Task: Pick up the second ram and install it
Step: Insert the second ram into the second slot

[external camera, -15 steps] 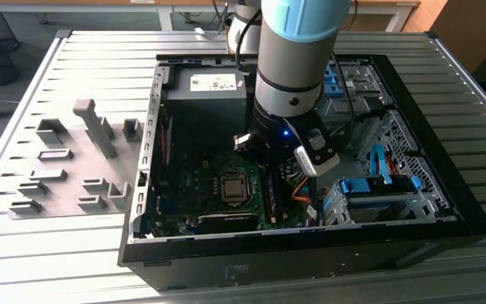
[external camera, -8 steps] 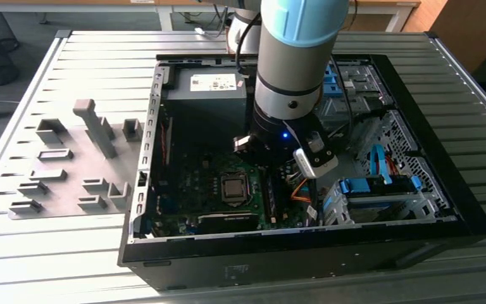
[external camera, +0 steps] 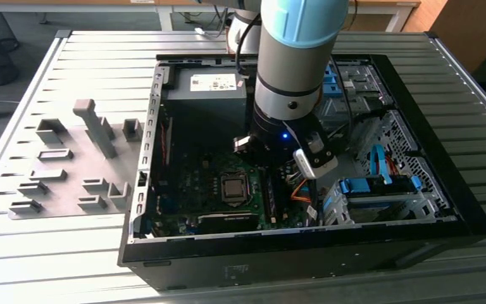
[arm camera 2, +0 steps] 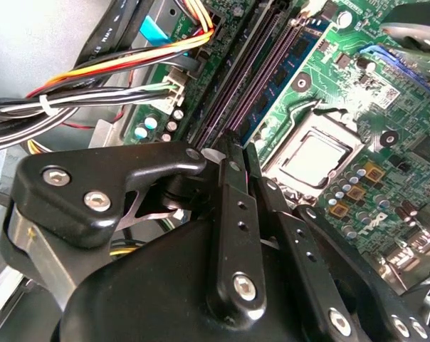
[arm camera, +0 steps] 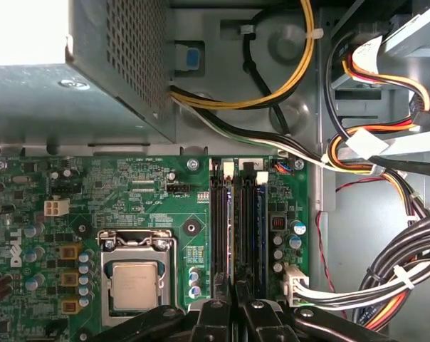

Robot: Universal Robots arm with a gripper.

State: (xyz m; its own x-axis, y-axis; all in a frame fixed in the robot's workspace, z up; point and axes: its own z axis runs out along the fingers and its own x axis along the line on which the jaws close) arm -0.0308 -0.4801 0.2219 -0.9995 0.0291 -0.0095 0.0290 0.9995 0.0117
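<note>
Tool [arm camera: 234, 303] clenched directly over memory slots [arm camera: 238, 221], whose long axis runs 12-to-6 o'clock in the exterior view; we cannot tell whether second ram sits edge-on between its fingers [arm camera: 213, 313].

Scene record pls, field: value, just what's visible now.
setting: open PC case on a slatted table
arm: reaches down into the case, over the motherboard
gripper: fingers together, tips at the RAM slots
ram: dark sticks seem to sit in the slots; whether the gripper holds one cannot be told
cpu socket: beside the slots, uncovered
cables: bundled on the slots' other side
holder blocks: gray, on the table at the exterior view's left of the case
</note>
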